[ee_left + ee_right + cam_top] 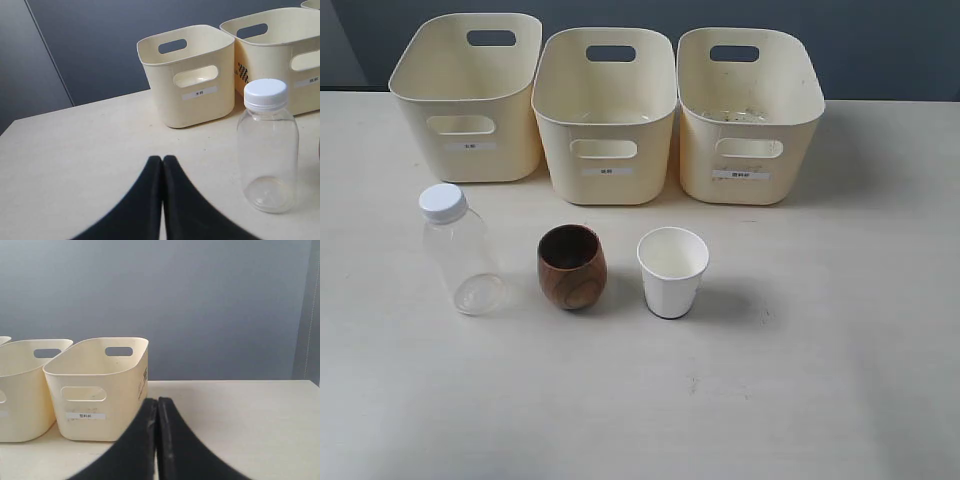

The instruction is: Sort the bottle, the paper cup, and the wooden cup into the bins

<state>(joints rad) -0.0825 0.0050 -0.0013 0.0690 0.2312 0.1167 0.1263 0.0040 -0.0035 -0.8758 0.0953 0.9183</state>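
The clear bottle [460, 255] with its white cap stands upright at the left of a row on the table; it also shows in the left wrist view as the bottle [266, 147]. The dark brown wooden cup [572, 266] stands in the middle and the white paper cup [672, 271] to its right, both upright. Three cream bins stand behind them: left bin [468, 95], middle bin [607, 115], right bin [748, 115]. My left gripper [162, 159] is shut and holds nothing, a short way from the bottle. My right gripper [157, 401] is shut on nothing, near the right bin [97, 387]. Neither gripper shows in the exterior view.
A light wooden table [820, 380] carries everything, with a dark grey wall behind the bins. In the left wrist view the left bin [192, 75] and the middle bin [280, 55] stand beyond the bottle.
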